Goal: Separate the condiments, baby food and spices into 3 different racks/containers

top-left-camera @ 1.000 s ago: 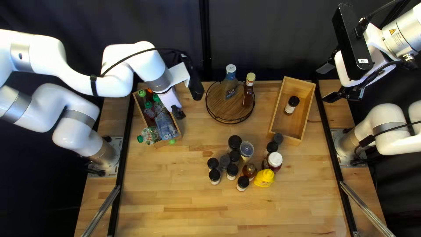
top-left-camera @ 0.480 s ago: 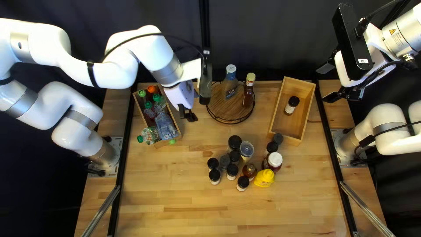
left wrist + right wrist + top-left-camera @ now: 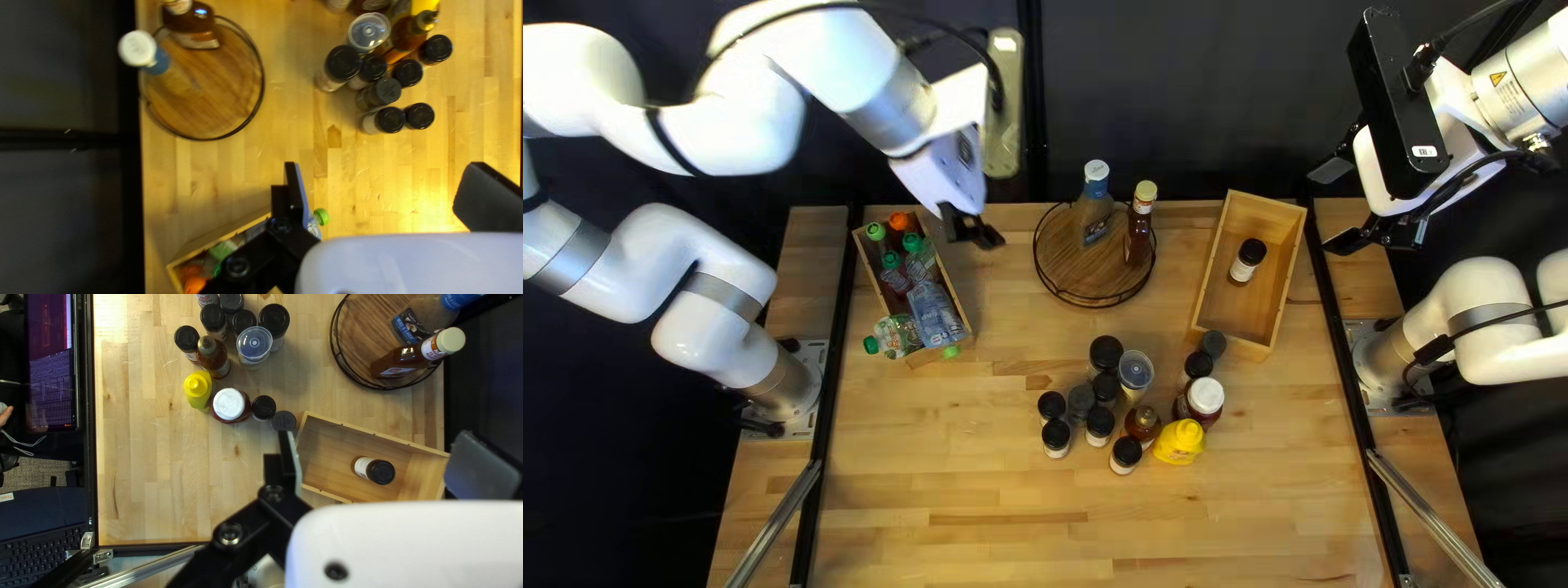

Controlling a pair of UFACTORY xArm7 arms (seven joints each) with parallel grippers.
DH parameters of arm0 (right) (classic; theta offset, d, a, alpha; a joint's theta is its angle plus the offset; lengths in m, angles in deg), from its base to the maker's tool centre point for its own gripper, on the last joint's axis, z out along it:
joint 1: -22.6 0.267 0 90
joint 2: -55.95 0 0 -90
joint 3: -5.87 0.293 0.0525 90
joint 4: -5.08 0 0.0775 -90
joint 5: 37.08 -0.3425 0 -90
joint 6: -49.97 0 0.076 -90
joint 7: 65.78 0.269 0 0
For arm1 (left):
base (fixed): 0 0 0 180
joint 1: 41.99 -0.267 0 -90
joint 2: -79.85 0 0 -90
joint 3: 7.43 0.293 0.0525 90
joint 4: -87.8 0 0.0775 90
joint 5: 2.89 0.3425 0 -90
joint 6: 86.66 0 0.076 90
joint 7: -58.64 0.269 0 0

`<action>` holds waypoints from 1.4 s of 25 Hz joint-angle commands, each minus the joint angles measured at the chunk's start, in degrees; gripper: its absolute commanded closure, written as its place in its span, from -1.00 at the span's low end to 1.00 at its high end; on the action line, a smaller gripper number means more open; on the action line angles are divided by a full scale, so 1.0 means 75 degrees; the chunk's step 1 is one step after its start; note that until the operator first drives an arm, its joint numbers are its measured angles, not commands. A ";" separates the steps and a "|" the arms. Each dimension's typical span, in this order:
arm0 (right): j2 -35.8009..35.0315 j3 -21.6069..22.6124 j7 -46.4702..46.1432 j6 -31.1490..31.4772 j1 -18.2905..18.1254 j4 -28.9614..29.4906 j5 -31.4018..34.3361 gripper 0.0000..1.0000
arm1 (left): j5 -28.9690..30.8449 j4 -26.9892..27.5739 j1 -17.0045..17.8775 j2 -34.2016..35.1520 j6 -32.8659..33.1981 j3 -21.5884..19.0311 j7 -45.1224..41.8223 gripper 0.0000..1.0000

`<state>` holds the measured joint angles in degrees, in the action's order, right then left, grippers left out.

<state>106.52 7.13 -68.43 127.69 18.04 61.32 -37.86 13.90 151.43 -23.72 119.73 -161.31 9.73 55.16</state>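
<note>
Top left view, left claw (image 3: 973, 231): released, near the left box (image 3: 954, 289)
Right claw (image 3: 1337, 207): released, near the right box (image 3: 1263, 316)
Left box: green-capped bottles (image 3: 895, 279)
Round rack (image 3: 1067, 259): two sauce bottles (image 3: 1138, 231)
Right box: one jar (image 3: 1246, 262)
Table (image 3: 958, 468): clustered jars (image 3: 1100, 426), yellow bottle (image 3: 1179, 443)

We saw a yellow squeeze bottle (image 3: 198, 392), spice jars (image 3: 1055, 439) with black lids, and a dark red jar (image 3: 243, 411) with a white lid. Our round tray (image 3: 1067, 257) showed brown grain inside a black rim. Green caps (image 3: 876, 232) and an orange cap (image 3: 899, 221) brightened our pale wooden crate (image 3: 955, 292) — our tabletop (image 3: 958, 490) was honey-toned, striped with staggered strips.
</note>
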 commanded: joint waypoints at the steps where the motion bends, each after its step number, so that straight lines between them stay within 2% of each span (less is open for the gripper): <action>1: 0.0000 0.0000 0.0000 0.0000 0.0000 0.0000 0.0000 -1.00 | 0.0086 -0.0128 -0.0070 0.0271 -0.0036 -0.0158 -0.0077 -1.00; 24: 0.0000 0.0000 0.0000 0.0000 0.0000 0.0000 0.0000 -1.00 | 0.0086 -0.0128 -0.0070 0.0271 -0.0036 -0.0158 -0.0077 -1.00; 32: -0.1232 0.0175 0.0053 -0.1114 -0.0022 0.0274 0.0090 -1.00 | 0.0086 -0.0128 -0.0070 0.0271 -0.0036 -0.0158 -0.0077 -1.00; 35: -0.1664 0.0285 0.0174 -0.1594 0.0010 0.0148 0.0019 -1.00 | 0.0086 -0.0128 -0.0070 0.0271 -0.0036 -0.0158 -0.0077 -1.00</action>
<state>96.68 8.56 -67.90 118.54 17.93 63.03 -37.29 14.54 150.47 -24.25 121.77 -161.58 8.54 54.59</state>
